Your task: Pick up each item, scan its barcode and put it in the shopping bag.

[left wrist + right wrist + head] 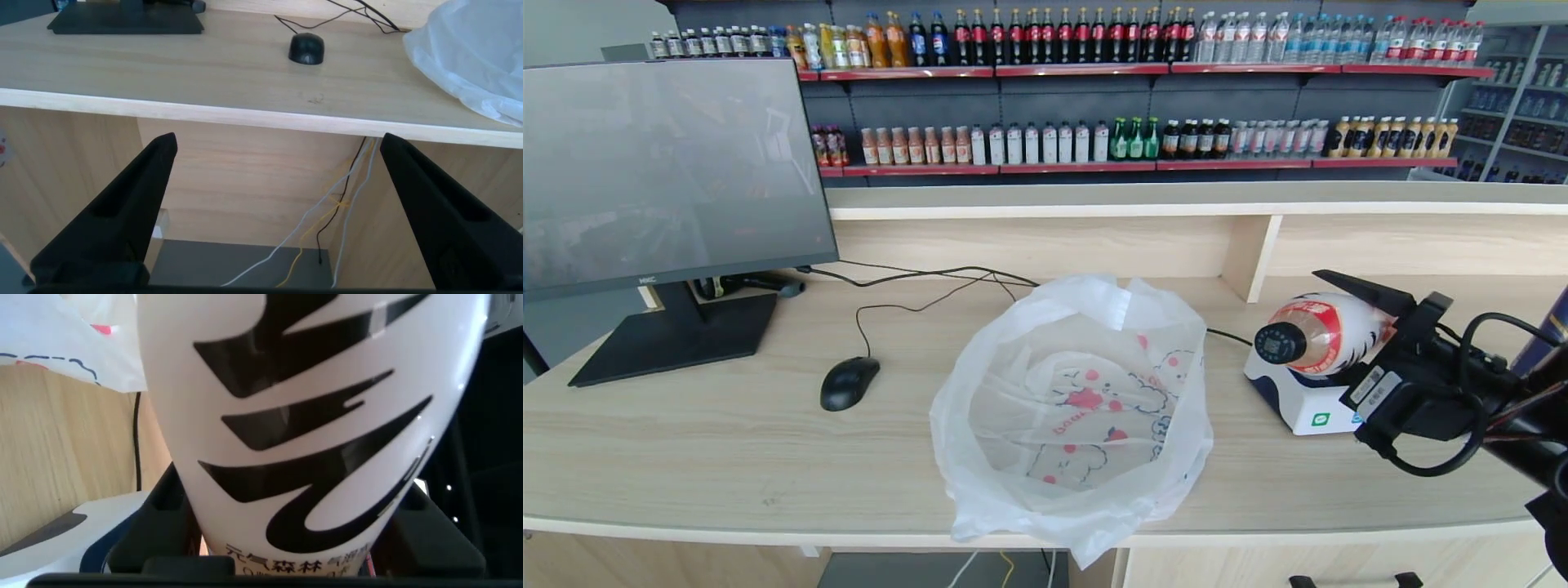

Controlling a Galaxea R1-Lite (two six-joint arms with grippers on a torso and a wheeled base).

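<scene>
While my right gripper point(1342, 339) has its jaws pinching the bottle point(1321, 325), the bottle lies on its side between them. Its long axis is roughly level, and its black cap points out of the jaws toward the shopping bag point(1078, 408). Just beneath those jaws I see the scanner point(1298, 406) on the wooden worktop point(727, 441). My left gripper point(278, 139) has its jaws spread, with a mouse point(306, 49) beyond them. Behind, drink shelves point(1143, 73) line the room.

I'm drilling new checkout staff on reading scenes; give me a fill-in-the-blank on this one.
The right gripper holds a ____ over the scanner.
The mouse lies between the shopping bag and the ____.
The left gripper is ____.
Missing: bottle; monitor; open.
</scene>
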